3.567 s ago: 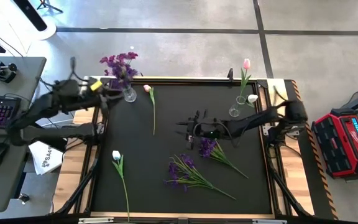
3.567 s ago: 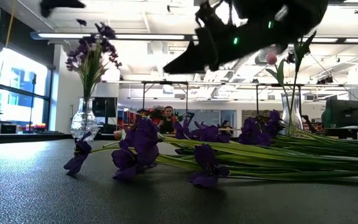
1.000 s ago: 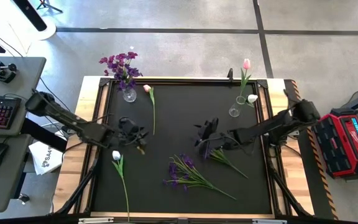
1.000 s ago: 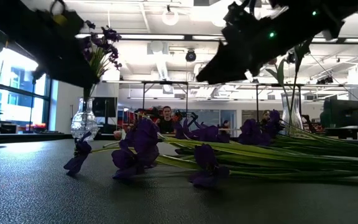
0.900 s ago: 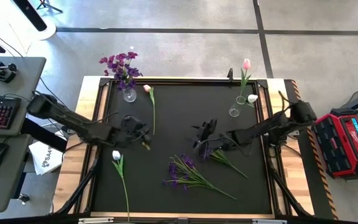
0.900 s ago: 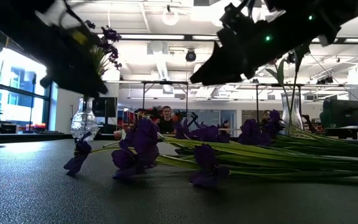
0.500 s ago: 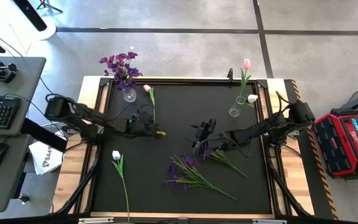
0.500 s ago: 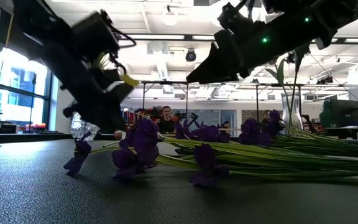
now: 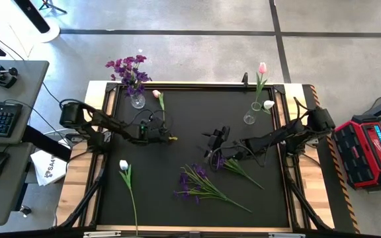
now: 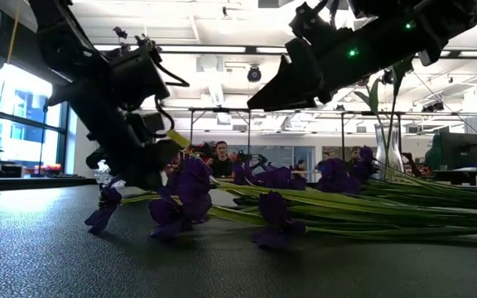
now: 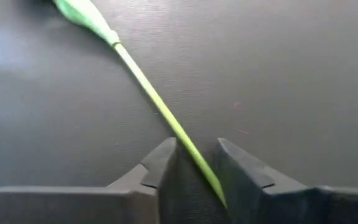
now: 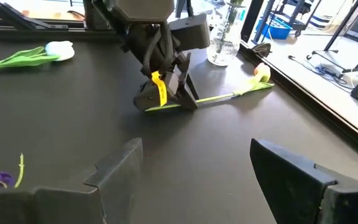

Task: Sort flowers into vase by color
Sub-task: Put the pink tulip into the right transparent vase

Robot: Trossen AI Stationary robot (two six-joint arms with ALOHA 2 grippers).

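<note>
Table: black mat, wooden border.
Centre: purple flowers.
Left edge: white tulip.
Far edge: pink tulip.

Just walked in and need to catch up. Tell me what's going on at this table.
Two robot arms are sorting artificial flowers into vases. The left gripper is low over the mat with its fingers astride the green stem of the pink tulip, which lies near the vase of purple flowers. The right gripper hangs open above the purple flowers on the mat. A white tulip lies unsorted; the other vase already holds tulips.
</note>
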